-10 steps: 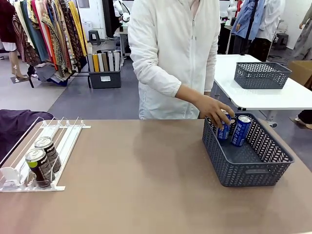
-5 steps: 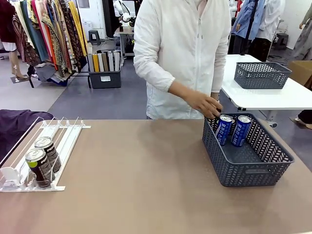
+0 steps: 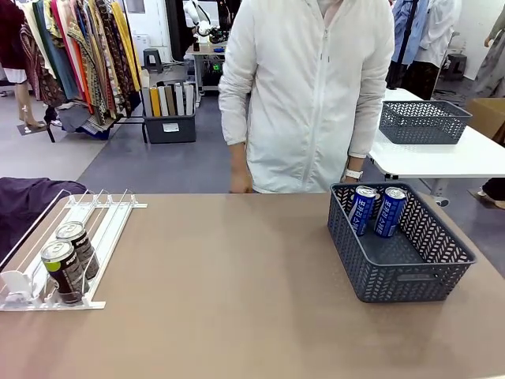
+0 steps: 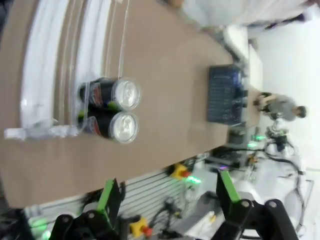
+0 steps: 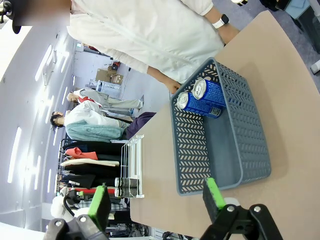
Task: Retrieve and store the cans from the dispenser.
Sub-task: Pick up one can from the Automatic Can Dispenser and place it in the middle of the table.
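Note:
Two black cans with green marks (image 3: 69, 259) stand in the near end of the white and clear dispenser (image 3: 95, 229) at the table's left; in the left wrist view these black cans (image 4: 114, 107) sit side by side against the dispenser's (image 4: 42, 70) end stop. Two blue cans (image 3: 377, 209) lean in the far end of the dark grey basket (image 3: 410, 272) on the right, and the right wrist view shows the blue cans (image 5: 202, 98) in the basket (image 5: 200, 165). My left gripper (image 4: 166, 194) is open, high over the table. My right gripper (image 5: 156, 197) is open, also empty.
A person in a white jacket (image 3: 312, 87) stands at the far edge, hands down by the table edge. A dark purple cloth (image 3: 28, 201) lies left of the dispenser. A second grey basket (image 3: 424, 121) sits on a white table behind.
The person's hand has let go of the blue can in the basket and drawn back to the body. The person has stepped a little to the right. The cans stay put.

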{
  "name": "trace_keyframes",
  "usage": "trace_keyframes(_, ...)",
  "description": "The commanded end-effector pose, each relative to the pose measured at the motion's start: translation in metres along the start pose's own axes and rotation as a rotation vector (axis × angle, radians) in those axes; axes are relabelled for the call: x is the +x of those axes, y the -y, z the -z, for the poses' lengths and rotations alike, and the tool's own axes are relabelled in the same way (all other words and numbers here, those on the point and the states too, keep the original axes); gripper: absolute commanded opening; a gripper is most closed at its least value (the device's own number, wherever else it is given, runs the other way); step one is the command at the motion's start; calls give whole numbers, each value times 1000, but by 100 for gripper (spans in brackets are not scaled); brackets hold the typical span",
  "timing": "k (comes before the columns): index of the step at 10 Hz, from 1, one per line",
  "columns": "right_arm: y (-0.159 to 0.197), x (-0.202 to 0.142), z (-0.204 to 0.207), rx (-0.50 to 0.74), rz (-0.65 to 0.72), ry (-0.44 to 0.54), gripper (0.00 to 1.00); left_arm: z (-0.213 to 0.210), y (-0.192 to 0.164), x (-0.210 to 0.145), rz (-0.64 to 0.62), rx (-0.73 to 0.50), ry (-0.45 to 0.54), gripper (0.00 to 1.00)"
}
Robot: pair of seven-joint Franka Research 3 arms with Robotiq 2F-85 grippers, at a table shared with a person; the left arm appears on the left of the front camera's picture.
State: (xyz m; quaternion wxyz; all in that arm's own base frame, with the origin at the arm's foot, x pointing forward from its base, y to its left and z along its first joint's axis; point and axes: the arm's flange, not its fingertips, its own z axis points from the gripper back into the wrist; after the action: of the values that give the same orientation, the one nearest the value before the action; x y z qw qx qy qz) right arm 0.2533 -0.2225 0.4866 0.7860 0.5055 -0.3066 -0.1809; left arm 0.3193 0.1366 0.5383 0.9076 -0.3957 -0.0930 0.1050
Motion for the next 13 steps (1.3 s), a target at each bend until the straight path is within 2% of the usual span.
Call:
trace_keyframes(1, -2, 3, 1, 30, -18, 18, 100, 32, 39, -23, 34, 293, -91, 100)
trace_keyframes(2, -2, 3, 1, 30, -18, 18, 100, 50, 51, -27, 66, 404, -126, 100)
trace_keyframes(3, -2, 3, 1, 30, -18, 18, 100, 70, 62, -29, 86, 514, -81, 100)
trace_keyframes(4, -2, 3, 1, 30, -18, 18, 100, 94, 71, -37, 186, 603, -60, 100)
trace_keyframes(7, -2, 3, 1, 30, -18, 18, 100, 144, 79, -45, 388, 722, -128, 100)
trace_keyframes(8, -2, 3, 1, 30, -18, 18, 100, 153, 82, -42, 415, 743, -13, 100)
trace_keyframes(9, -2, 3, 1, 30, -18, 18, 100, 139, 88, -46, 340, 685, -133, 100)
trace_keyframes(11, -2, 3, 1, 30, -18, 18, 100, 139, 88, -46, 340, 685, -133, 100)
trace_keyframes(12, -2, 3, 1, 30, -18, 18, 100, 149, 88, -47, 389, 696, -119, 100)
trace_keyframes(13, -2, 3, 1, 30, -18, 18, 100, 161, 82, -39, 349, 750, -93, 100)
